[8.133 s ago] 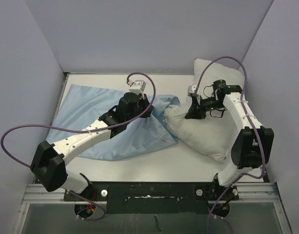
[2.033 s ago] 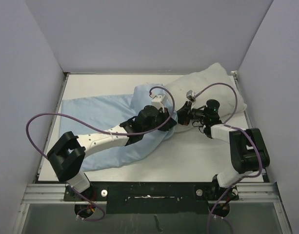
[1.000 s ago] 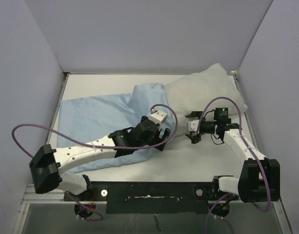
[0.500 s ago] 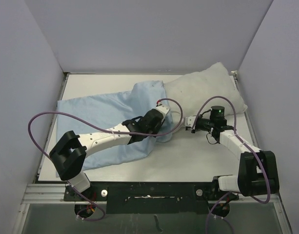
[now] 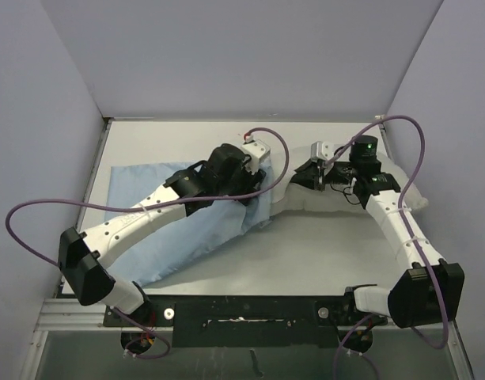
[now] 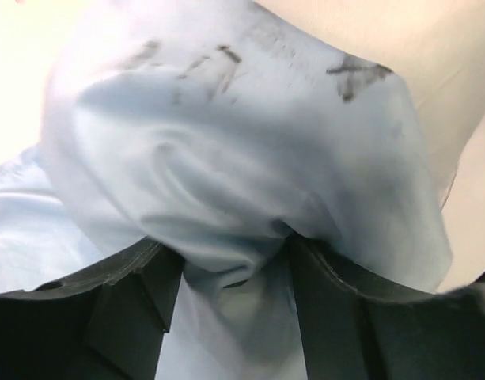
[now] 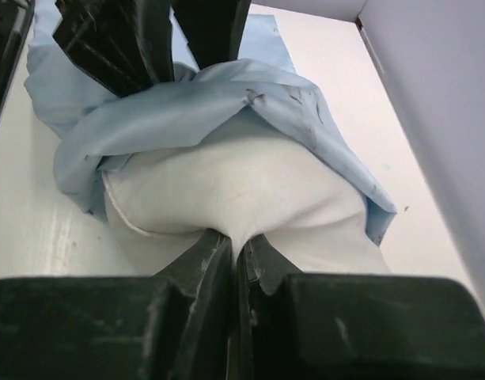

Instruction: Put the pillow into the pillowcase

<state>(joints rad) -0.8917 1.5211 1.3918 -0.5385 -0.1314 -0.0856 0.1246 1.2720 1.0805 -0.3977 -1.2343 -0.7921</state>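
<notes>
- I see my left gripper (image 6: 234, 265) open around a bunched fold of the pillowcase (image 6: 226, 134).
- My right gripper (image 7: 236, 241) pinches the pillow (image 7: 242, 186), fingers together.
- The pillow's end sits inside the pillowcase mouth, above the table (image 5: 321, 245).

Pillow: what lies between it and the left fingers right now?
The pillowcase. In the right wrist view its bunched blue edge runs from the left fingers down over the end of the pillow.
</notes>
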